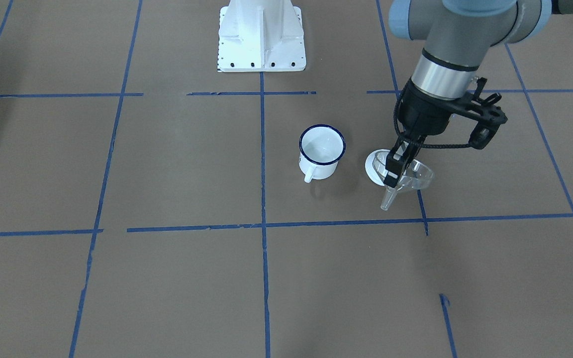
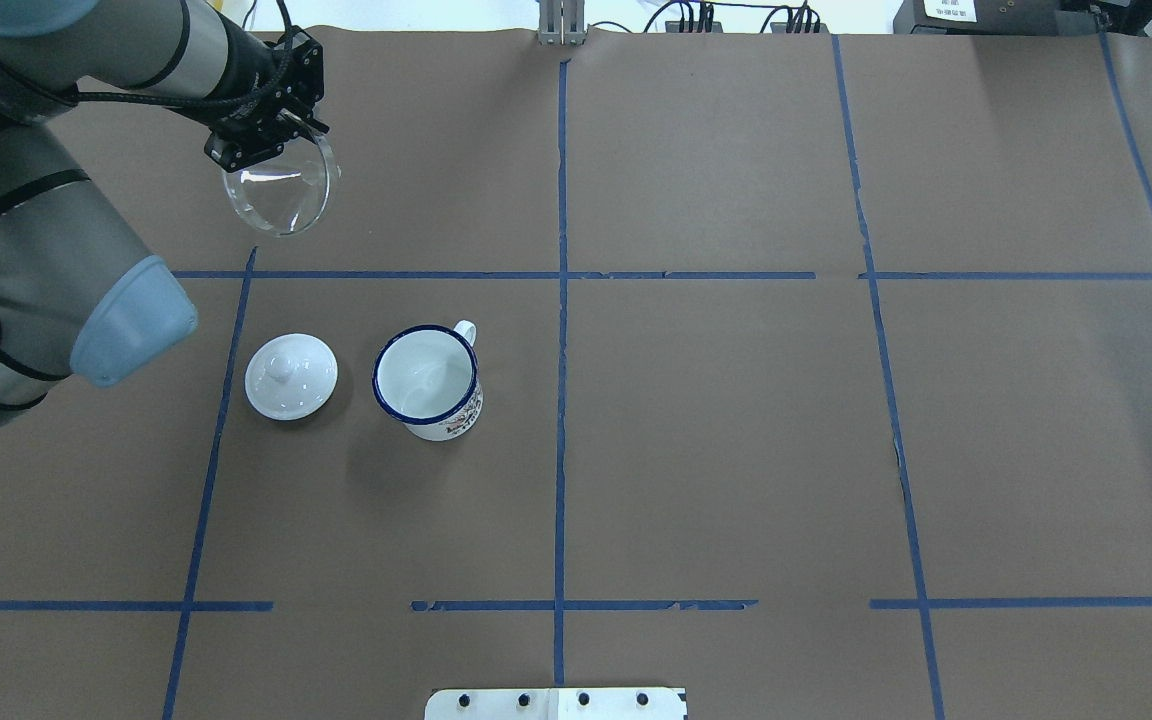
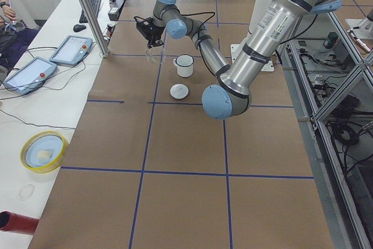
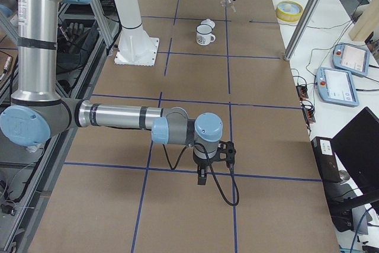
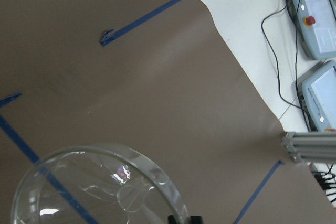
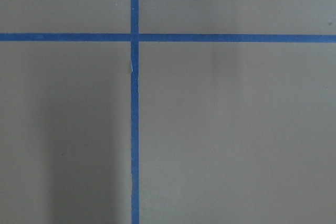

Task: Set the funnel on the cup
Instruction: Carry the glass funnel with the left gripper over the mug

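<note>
- The funnel (image 1: pixel 416 178) is gripped at its rim by the left gripper (image 1: pixel 394 171), whose fingers are closed on the clear wall.
- It is held in the air on the robot's left side of the table (image 2: pixel 736 450), well apart from the cup (image 2: pixel 426 378) and not over it.
- In the overhead view it appears beyond the lid (image 2: pixel 291 376), on the side away from the robot.
- The funnel's long axis is close to upright but tilted. The wide mouth is turned upward, and the short stem points down and slants toward the operators' side.
- A round white lid with a knob lies flat on the table, just beside the cup on the robot's left.
- The cup stands upright with its open mouth up, and its handle is turned away from the robot.
- The right gripper (image 4: pixel 202 177) hangs low over the table far to the robot's right. Whether it is clenched or released cannot be told.
</note>
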You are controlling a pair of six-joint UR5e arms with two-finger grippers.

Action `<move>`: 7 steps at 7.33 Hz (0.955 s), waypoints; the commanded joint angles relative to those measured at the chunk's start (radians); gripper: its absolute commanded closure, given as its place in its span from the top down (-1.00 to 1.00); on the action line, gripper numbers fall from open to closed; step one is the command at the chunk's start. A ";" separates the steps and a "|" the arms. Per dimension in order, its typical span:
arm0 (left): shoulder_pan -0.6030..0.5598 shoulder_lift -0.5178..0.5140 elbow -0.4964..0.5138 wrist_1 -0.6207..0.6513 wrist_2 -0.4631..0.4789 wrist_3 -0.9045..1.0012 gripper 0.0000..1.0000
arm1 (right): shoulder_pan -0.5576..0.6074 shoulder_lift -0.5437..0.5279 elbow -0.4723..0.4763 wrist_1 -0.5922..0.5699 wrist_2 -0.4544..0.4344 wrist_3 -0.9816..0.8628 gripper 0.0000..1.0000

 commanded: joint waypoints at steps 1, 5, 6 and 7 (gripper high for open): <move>0.093 -0.069 -0.069 0.250 -0.019 0.116 -1.00 | 0.000 0.000 0.000 0.000 0.000 0.000 1.00; 0.304 -0.158 -0.020 0.415 -0.010 0.317 -1.00 | 0.000 0.000 0.000 0.000 0.000 0.000 1.00; 0.315 -0.183 0.022 0.415 -0.010 0.331 -1.00 | 0.000 0.000 0.000 0.000 0.000 0.000 1.00; 0.321 -0.204 0.056 0.412 -0.008 0.334 -1.00 | 0.000 0.000 0.000 0.000 0.000 0.000 1.00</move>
